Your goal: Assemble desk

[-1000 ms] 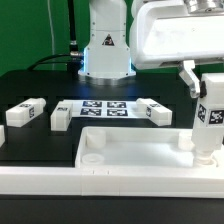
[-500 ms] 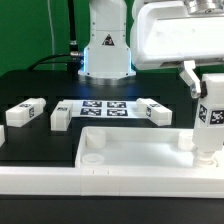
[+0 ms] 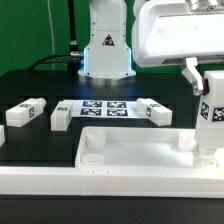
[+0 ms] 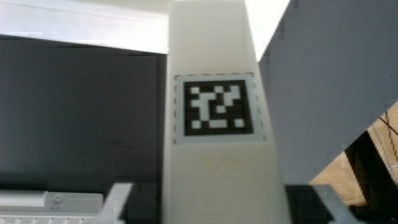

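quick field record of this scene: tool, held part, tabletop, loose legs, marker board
tool: the tool is shut on the held leg
held leg: the held leg is upright, tag toward the wrist camera, at the tabletop's corner on the exterior view's right; seated or not, cannot tell
tabletop: the tabletop lies flat on the table, rim up
loose legs: three loose legs lie on the table behind the tabletop
marker board: the marker board lies flat among the loose legs
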`<state>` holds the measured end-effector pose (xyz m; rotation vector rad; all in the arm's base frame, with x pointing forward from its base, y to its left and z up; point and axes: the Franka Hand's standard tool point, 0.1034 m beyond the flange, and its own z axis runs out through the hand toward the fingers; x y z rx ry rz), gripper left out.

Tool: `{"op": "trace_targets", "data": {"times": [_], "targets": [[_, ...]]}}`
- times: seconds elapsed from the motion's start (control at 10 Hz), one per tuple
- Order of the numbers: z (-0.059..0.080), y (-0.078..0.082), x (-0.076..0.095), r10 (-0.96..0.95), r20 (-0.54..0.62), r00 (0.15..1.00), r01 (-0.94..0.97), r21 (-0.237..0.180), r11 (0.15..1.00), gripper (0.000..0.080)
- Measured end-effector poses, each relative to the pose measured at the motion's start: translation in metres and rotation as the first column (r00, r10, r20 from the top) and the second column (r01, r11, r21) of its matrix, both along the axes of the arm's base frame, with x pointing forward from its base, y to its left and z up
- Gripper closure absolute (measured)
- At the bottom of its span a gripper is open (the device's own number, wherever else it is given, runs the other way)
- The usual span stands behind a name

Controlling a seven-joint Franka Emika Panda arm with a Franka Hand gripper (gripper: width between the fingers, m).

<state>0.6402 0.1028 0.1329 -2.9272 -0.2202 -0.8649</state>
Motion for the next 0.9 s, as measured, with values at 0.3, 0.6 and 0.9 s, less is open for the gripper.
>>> {"op": "trace_targets", "data": {"times": [0.3, 0.6, 0.9], "targets": [[-0.008, 0.0, -0.004, 0.001, -0.011, 1.0, -0.001, -0.002, 1.0, 0.0509], [-0.015, 0.0, -0.006, 0.001, -0.02, 1.0, -0.001, -0.002, 1.0, 0.0509], [-0.015, -0.001, -0.003, -0.005, 0.015, 1.0, 0.005, -0.003, 1.0, 0.0509]]}}
